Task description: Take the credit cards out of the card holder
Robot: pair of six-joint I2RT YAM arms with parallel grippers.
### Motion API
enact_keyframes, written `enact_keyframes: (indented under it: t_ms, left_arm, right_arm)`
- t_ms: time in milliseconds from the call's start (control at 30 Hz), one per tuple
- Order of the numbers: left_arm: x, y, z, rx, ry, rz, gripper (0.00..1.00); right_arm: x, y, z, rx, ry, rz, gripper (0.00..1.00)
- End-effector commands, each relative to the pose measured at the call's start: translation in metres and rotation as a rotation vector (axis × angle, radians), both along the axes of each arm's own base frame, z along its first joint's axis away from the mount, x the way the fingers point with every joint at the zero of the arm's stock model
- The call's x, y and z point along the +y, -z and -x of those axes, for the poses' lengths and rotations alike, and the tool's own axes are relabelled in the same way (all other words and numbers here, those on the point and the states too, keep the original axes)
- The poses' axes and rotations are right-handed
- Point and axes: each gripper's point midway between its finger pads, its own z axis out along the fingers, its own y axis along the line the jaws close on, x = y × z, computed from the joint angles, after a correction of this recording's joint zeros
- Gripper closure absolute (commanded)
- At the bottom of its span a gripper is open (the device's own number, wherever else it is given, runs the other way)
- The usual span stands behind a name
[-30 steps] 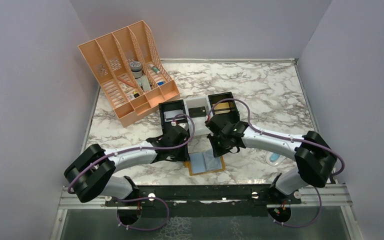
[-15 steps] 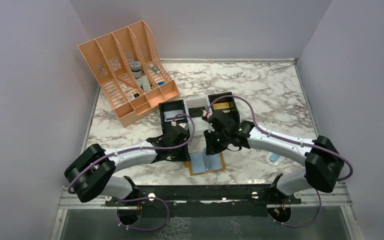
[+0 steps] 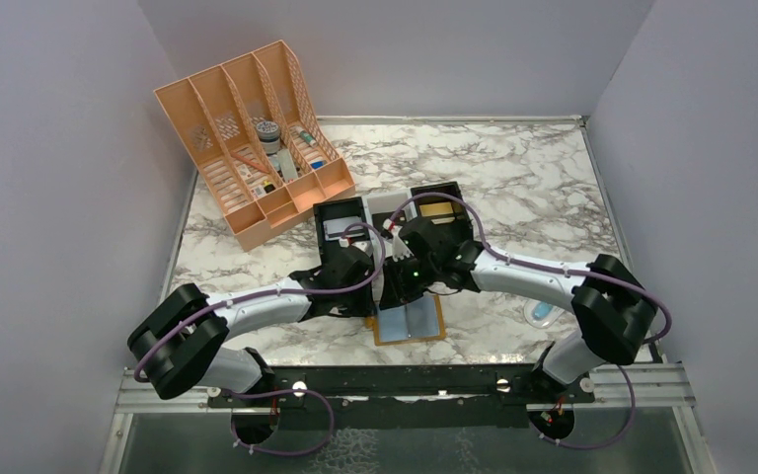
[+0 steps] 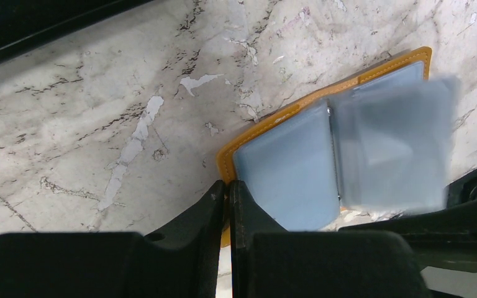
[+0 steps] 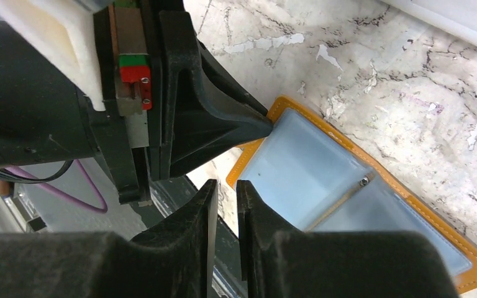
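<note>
— Where's our card holder [image 3: 422, 324]?
— Open flat at 6 o'clock on the marble table [image 3: 513, 168], long axis roughly 9 to 3. Our left gripper [image 4: 228, 184], clenched, presses its 10 o'clock corner. Our right gripper [image 5: 225, 184] hangs above, barely parted, gripping nothing we can see.

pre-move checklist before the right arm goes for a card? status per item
1. Card holder lying open on the table: ok.
2. Left gripper shut, tips on the holder's corner: ok.
3. Right gripper low beside that corner: ok.
4. Anything held between the right jaws: no.
5. Blurred pale sheet over one half, card or panel: cannot tell.
</note>
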Motion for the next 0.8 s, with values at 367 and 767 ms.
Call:
enact_keyframes:
  t_ms: [367,767]
  left_arm:
    - [-0.007,-0.008,-0.003,-0.022,0.009,0.03,0.89]
    - [-0.008,-0.008,0.0,-0.017,0.024,0.038,0.89]
  right_arm:
    - [-0.092,0.013,-0.018,-0.132,0.359,0.275,0.54]
    - [-0.107,0.05,0.002,-0.007,0.419,0.352,0.5]
